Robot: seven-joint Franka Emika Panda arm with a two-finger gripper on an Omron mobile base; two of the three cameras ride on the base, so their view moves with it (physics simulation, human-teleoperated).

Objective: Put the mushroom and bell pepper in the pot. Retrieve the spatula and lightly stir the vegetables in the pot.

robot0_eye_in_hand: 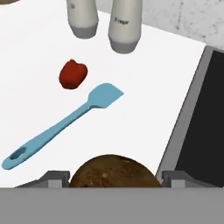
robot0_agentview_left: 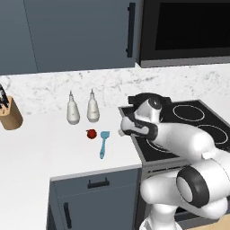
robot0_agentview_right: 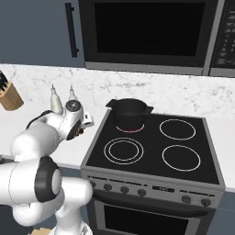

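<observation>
The brown mushroom sits between my fingertips at the bottom of the hand view, with my gripper shut on it. My gripper hangs over the counter's right end, just left of the stove edge. The red bell pepper lies on the white counter. Just to its right lies the light-blue spatula, blade towards the wall. The black pot stands on the stove's rear left burner, apart from my hand.
Two white shakers stand behind the pepper near the wall. A wooden knife block is at the far left. The black stovetop lies to the right, with a microwave above it.
</observation>
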